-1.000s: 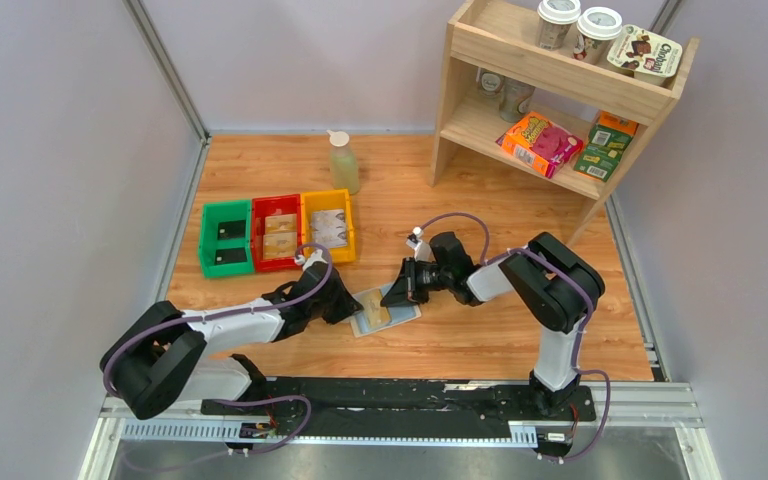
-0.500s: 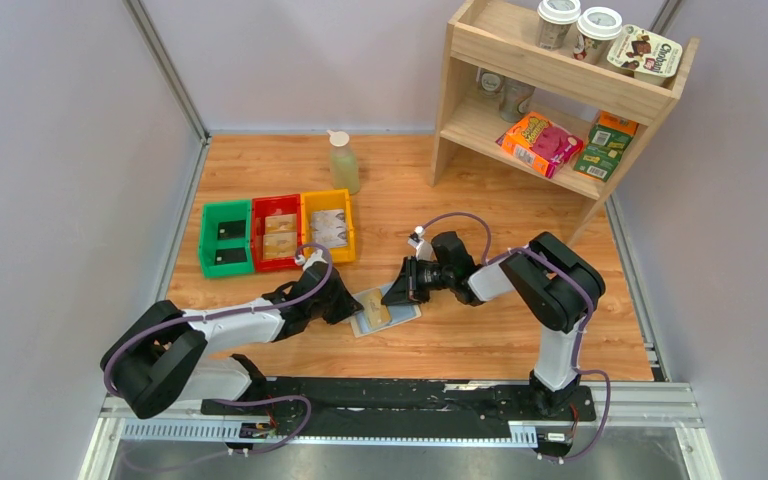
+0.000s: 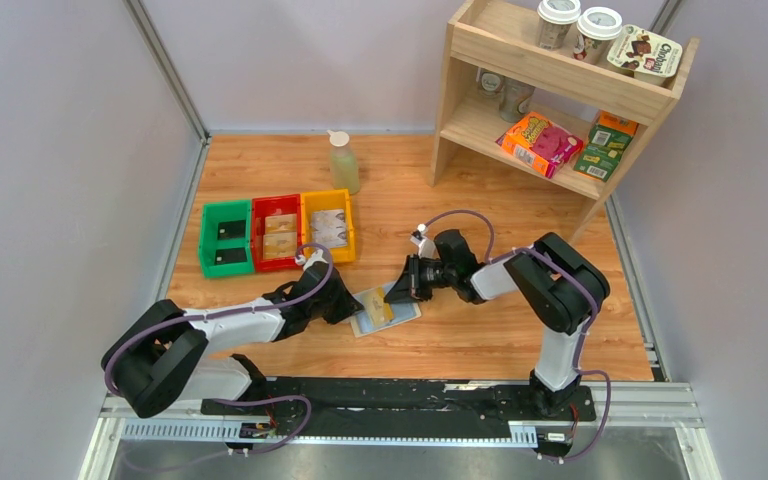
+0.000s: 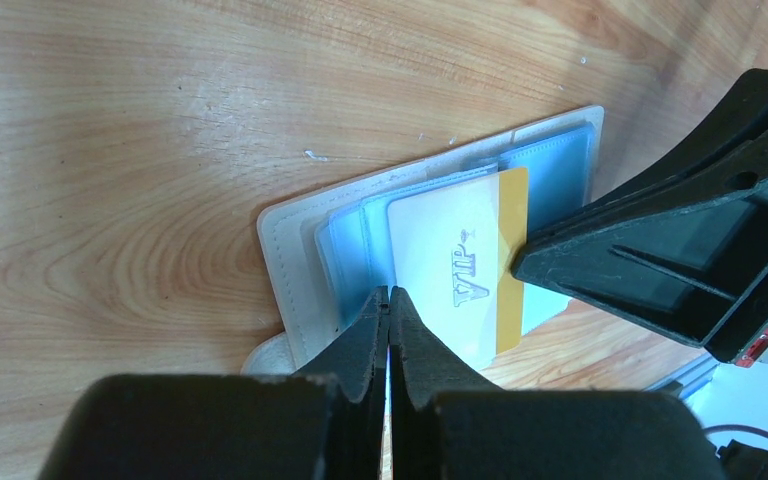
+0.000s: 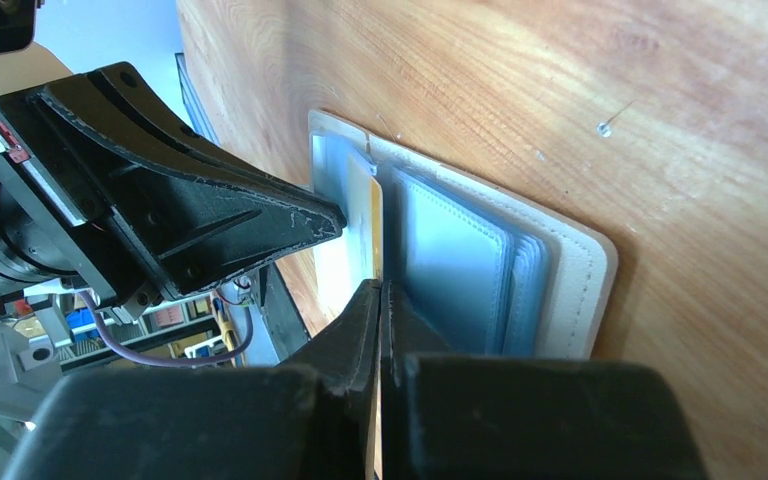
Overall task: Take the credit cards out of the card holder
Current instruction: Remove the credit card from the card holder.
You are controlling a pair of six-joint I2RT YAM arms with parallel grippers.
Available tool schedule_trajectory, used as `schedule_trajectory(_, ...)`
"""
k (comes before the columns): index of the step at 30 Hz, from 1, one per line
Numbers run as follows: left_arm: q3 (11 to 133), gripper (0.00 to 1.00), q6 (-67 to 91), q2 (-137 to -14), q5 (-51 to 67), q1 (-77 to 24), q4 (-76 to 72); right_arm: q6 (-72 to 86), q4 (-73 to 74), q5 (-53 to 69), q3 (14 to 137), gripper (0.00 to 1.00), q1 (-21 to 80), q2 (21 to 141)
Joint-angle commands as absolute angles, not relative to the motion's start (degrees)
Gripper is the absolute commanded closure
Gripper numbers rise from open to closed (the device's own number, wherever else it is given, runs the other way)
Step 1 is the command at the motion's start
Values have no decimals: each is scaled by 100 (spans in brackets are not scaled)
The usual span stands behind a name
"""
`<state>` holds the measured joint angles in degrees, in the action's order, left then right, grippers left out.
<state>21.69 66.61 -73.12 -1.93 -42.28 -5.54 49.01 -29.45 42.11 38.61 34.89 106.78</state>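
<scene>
The card holder lies open on the wooden table, beige rim around pale blue pockets. A white and tan-gold credit card marked VIP sticks partway out of a pocket. In the right wrist view this credit card is seen edge-on, running into my right gripper, which is shut on its gold edge. My left gripper is shut, and its tips press on the holder's left panel beside the card. In the top view the left gripper and right gripper face each other across the holder.
Green, red and yellow bins with cards in them stand behind the left arm. A bottle stands further back. A wooden shelf with cups and snack packs fills the back right.
The right gripper has shifted slightly and tilted, and the gold card stands a little further out of the holder. The left arm has not moved.
</scene>
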Motion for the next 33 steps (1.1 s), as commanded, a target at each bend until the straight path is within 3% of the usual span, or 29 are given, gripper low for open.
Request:
schedule_trajectory(1,2092,100,6539,-7523,-167,-4245,-105,4667,-2848,4148,3850,100,3428,10468)
schedule_trajectory(6,2074,100,6539,-7506,-167,-4245,-105,4676,-2830,4113,3806,100,3331,10450)
schedule_trajectory(10,2083,100,6513,-7514,-167,-4245,-123,4641,-2830,4280,3928,84,3357,10538)
schedule_trajectory(15,2153,100,6451,-7603,-88,-4245,-123,4439,-2523,4281,4306,79,3594,10679)
schedule_trajectory(18,2136,100,6451,-7568,-97,-4245,-106,4377,-2426,4228,4386,83,3630,10723)
schedule_trajectory(23,2109,100,6486,-7523,-132,-4245,-105,4157,-2145,4113,4351,100,3578,10626)
schedule_trajectory(33,2022,100,6267,-7261,-35,-4245,-500,4508,-2364,3894,3481,100,2752,9679)
